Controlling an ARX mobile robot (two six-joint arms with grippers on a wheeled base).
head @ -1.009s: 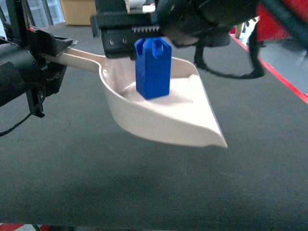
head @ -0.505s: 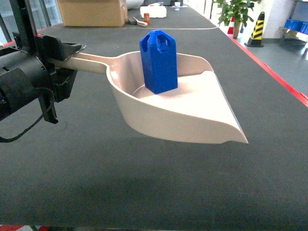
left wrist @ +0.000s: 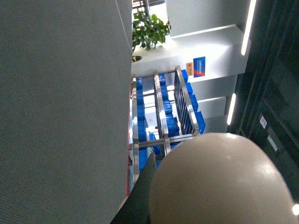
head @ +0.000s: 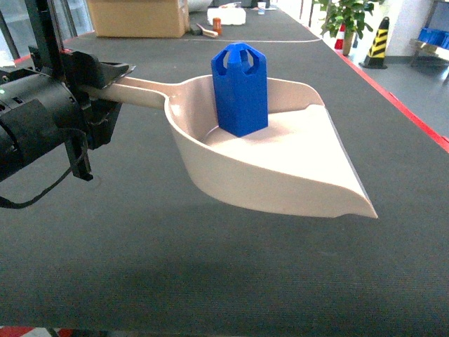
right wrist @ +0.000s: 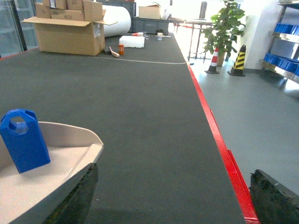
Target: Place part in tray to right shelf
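Your small bright-blue plastic block (head: 240, 88), tapered top with loop holes, stands upright in the bowl of the pale beige-pink plastic dustpan-shaped tray (head: 280, 175), near its back wall, well back from the open flat lip. The tray hangs above the dark grey matted desk (head: 210, 274), not touching it, with the lip pointing toward the desk's red right edge.

The left gripper (head: 91, 88) has the tray's long straight handle (head: 140, 90); its fingers look clamped on that handle, though the contact itself is hidden by the black housing. The right gripper shows only as two dark finger tips (right wrist: 81, 196) at the bottom of the right wrist view, wide apart and holding nothing.

Block is loaded, so judge the step in hand as the carry to the shelf. A silver steel rack with blue crates (left wrist: 163, 126) shows in the left wrist view, off beyond the desk; cannot tell if that is the right shelf.

To do it well:
- keep the lip level or tipped slightly up, since the block is tall and loose and would likely slide or topple out the open front
- move slowly, no sharp turns
- keep the right arm clear of the tray.
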